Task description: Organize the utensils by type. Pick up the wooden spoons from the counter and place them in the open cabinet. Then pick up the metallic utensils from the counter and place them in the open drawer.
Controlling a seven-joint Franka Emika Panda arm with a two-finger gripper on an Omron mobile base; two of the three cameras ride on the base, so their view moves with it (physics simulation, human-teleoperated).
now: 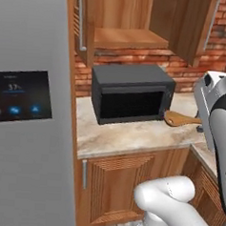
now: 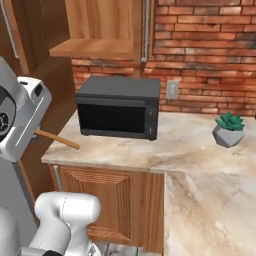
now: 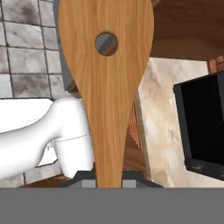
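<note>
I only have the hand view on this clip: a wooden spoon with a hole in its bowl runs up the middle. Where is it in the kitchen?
Observer: The wooden spoon is held above the counter, just right of the microwave.
Operator: Is the cabinet open?
Observer: Yes, the cabinet above the microwave stands open, with a bare wooden shelf.
Operator: Anything else on the counter?
Observer: A small potted plant sits further right, near the brick wall.
Operator: Is the gripper closed on the spoon?
Observer: In the right base view the handle sticks out from the gripper, which is shut on it.
</note>
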